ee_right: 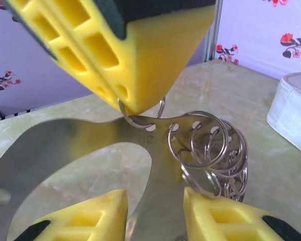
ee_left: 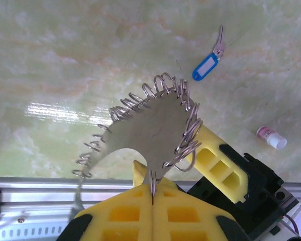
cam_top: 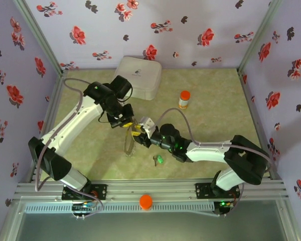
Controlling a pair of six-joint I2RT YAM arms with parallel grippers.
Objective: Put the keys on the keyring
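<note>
The keyring [ee_left: 155, 125] is a flat curved metal plate with several split rings [ee_right: 210, 150] hung through holes along its edge. My left gripper [ee_left: 153, 188] is shut on one split ring at the plate's edge and holds the keyring [cam_top: 129, 143] hanging above the table. My right gripper [ee_right: 155, 211] is open, its yellow fingers on either side of the plate's stem, and one ring touches the right finger [ee_right: 215, 211]. The blue-headed key [ee_left: 205, 67] lies on the table beyond the plate. The green-headed key [cam_top: 159, 159] lies near the front, below the right gripper [cam_top: 142, 133].
A white box [cam_top: 138, 75] stands at the back. An orange-capped bottle [cam_top: 184, 99] stands right of centre. A small white-capped bottle [ee_left: 271, 137] lies near the blue key. An orange ball [cam_top: 146, 201] rests on the front rail. Floral walls close in three sides.
</note>
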